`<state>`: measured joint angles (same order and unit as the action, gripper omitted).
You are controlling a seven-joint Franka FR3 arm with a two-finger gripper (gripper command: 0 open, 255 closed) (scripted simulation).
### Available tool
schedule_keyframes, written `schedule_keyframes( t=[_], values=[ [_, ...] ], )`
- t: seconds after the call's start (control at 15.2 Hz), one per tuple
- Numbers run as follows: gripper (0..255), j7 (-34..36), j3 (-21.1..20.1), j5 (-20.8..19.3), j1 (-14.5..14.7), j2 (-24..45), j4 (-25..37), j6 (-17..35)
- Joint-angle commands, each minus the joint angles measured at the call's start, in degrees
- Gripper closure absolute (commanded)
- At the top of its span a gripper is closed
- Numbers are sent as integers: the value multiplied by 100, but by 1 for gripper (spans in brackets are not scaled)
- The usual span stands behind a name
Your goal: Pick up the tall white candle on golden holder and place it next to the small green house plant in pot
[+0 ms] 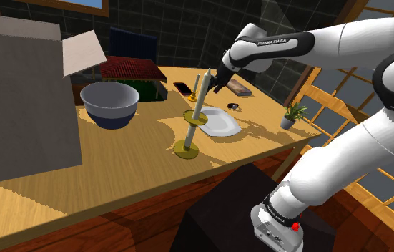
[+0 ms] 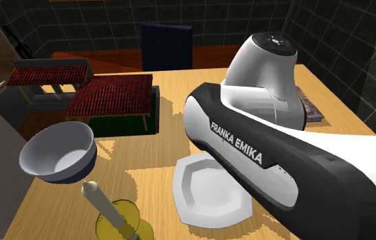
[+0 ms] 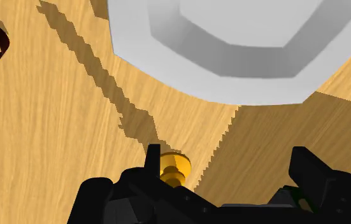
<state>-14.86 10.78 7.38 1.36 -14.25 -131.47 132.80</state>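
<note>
Wrist view: fingers (image 3: 308,168) spread apart (clasping nothing), their black bulk half-hiding the golden candle holder (image 3: 175,167) between them.

White Franka arm (image 1: 352,39), rounded links, dark joint bands; white "FRANKA EMIKA" lettering (image 2: 244,143) on one. All-black fingers (image 3: 308,168). Grey base flange (image 1: 275,228) with red dot (image 1: 295,226), on black box stand (image 1: 217,211).

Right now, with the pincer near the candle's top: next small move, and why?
Probably nudge the pincer sideways to centre it on the candle: the fingers stand open, and in the wrist view the golden holder shows close by one finger, far from the other.
</note>
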Motion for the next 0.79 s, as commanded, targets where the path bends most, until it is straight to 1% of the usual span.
schedule_keyframes(
  t=[0.0, 0.26, 0.4, 0.73],
  values=[
    [0, -217, 78, 158, 41, 384, 213, 360],
    [0, -679, 189, 572, 94, 1133, 791, 867],
    [0, -882, 213, 772, 95, 1442, 1065, 1033],
    [0, -1012, 179, 964, 109, 1767, 1096, 1309]
  ],
)
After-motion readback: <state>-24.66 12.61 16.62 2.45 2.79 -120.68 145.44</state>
